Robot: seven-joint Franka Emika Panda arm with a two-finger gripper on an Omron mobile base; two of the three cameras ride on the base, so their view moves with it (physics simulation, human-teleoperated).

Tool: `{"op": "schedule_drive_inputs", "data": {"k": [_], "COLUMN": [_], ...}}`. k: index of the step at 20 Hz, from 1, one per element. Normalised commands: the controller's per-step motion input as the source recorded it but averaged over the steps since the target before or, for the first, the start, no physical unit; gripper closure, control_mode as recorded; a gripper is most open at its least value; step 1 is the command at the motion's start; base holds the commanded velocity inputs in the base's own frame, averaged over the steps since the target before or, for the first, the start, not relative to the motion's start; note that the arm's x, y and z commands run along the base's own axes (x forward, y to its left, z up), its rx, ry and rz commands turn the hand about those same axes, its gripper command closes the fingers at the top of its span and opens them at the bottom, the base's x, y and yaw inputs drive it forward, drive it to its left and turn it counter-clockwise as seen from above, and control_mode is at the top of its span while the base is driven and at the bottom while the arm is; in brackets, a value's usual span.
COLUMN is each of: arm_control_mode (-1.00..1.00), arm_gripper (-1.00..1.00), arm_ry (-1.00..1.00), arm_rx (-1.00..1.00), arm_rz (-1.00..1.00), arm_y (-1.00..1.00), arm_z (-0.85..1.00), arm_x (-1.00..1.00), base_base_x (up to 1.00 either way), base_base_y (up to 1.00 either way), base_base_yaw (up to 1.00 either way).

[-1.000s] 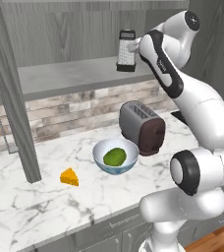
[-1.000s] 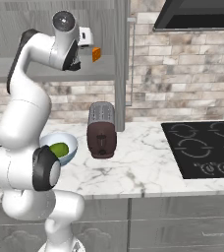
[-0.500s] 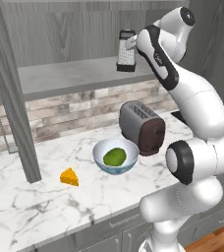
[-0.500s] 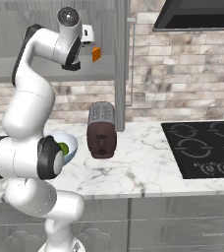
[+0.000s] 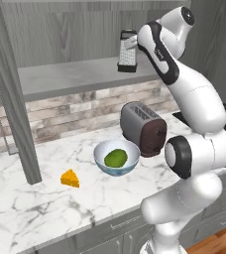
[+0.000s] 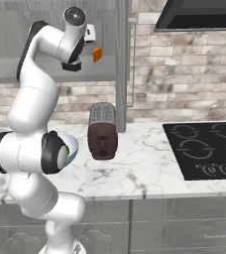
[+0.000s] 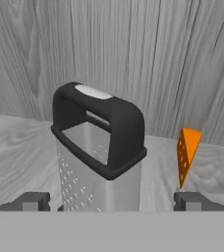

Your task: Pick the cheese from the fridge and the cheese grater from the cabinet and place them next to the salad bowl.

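Note:
The silver cheese grater [image 7: 97, 162] with its black handle stands upright on the grey cabinet shelf [image 5: 75, 75]. My gripper [image 7: 111, 202] is open right in front of it. One fingertip [image 7: 33, 201] stands left of the grater and the other right of it, both clear of its sides. In the left base view the grater [image 5: 127, 50] is at the shelf's right end, with my gripper [image 5: 135, 44] against it. The cheese [image 5: 70, 178] lies on the marble counter, left of the salad bowl [image 5: 117, 158]. The fridge is out of view.
A dark orange chunk [image 7: 186, 151] sits on the shelf just right of the grater. A dark toaster [image 5: 143, 128] stands beside the bowl. The cabinet's open door [image 5: 13, 99] hangs at the left, and a black stovetop [image 6: 204, 149] lies to the right.
The hand has edged slightly closer to the grater and the elbow has shifted. The jaws have stayed open and the grater has not moved.

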Motion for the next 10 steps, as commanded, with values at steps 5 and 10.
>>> {"op": "schedule_drive_inputs", "data": {"k": [5, 10], "arm_control_mode": [-1.0, -1.0], "arm_gripper": [-1.0, -1.0], "arm_ry": [0.0, 0.0], "arm_rx": [0.0, 0.0], "arm_rz": [0.09, 0.08], "arm_y": [0.0, 0.0], "arm_z": [0.0, -0.05], "arm_x": [0.16, 0.18], "base_base_x": [0.0, 0.0], "base_base_y": [0.0, 0.0], "base_base_yaw": [0.0, 0.0]}}
